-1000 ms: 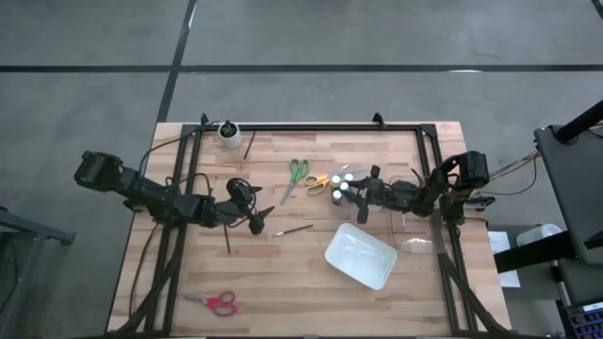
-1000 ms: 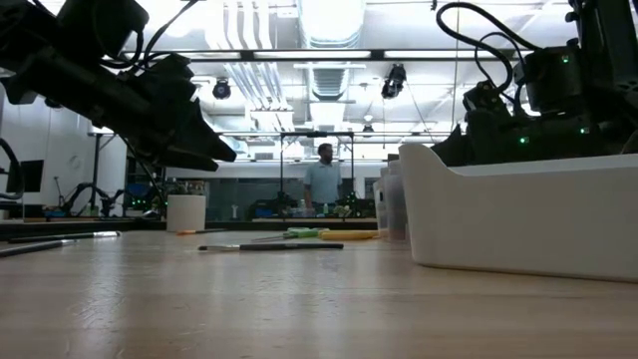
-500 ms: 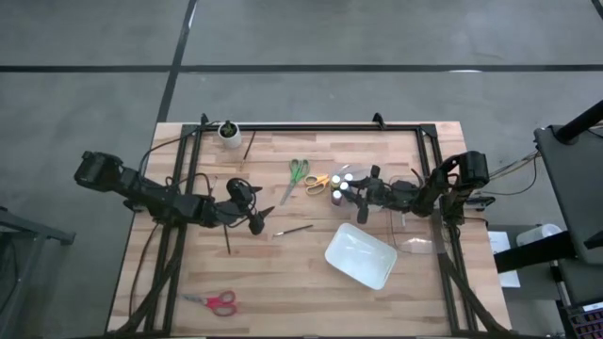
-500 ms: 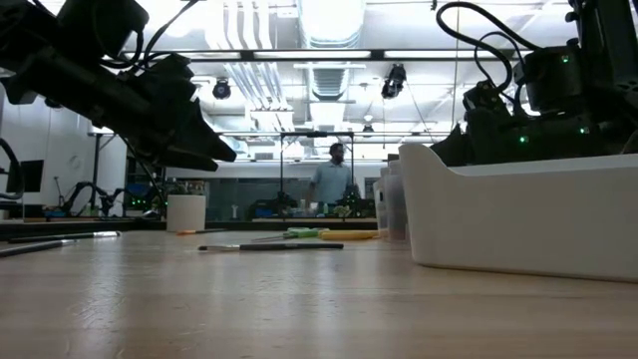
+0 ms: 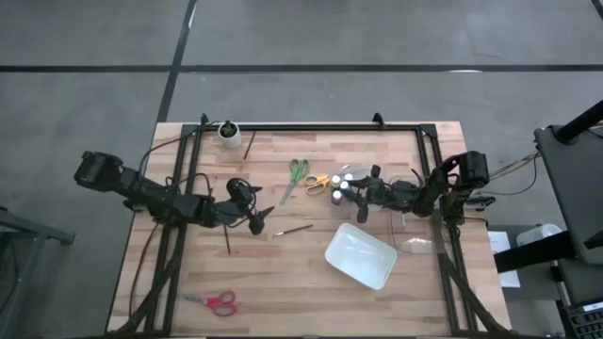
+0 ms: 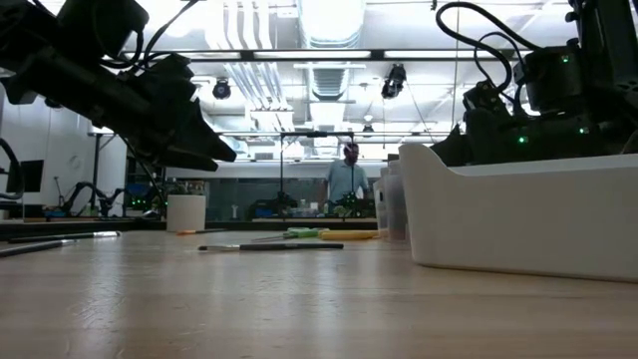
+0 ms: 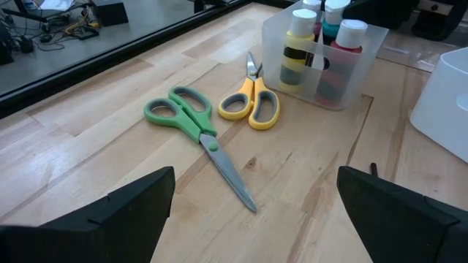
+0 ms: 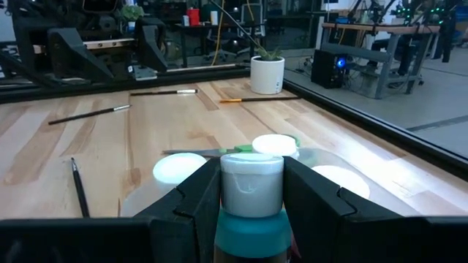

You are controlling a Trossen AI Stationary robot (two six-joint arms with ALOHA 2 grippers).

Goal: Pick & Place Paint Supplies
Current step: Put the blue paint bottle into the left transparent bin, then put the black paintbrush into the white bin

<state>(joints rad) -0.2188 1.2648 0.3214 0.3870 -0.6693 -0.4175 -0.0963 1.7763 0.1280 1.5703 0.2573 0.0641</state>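
Paint bottles [image 7: 322, 47] sit in a clear bin [image 7: 362, 44] on the right half of the table [image 5: 283, 273], just right of the yellow scissors [image 5: 317, 182]. Right gripper [image 5: 360, 201] is at the bin, fingers [image 8: 311, 197] pinching the pale cap of the teal bottle [image 8: 251, 212]; the yellow/black and red bottles stand beside it in the same bin. Left gripper [image 5: 264, 215] hovers left of centre, fingers [image 7: 135, 201] spread wide, nothing between them. Green scissors [image 5: 296, 176] lie just left of the yellow pair, blades apart from it. One brush [image 5: 293, 229] lies between the left gripper and the white tray [image 5: 361, 255]; another [image 5: 249, 143] lies near the white cup [image 5: 229, 131] at the far edge. Red scissors [image 5: 215, 301] are at the near left, well apart from the rest. Tray sits near the bin, on its near side. A person [image 6: 348, 180] stands in the room beyond the table.
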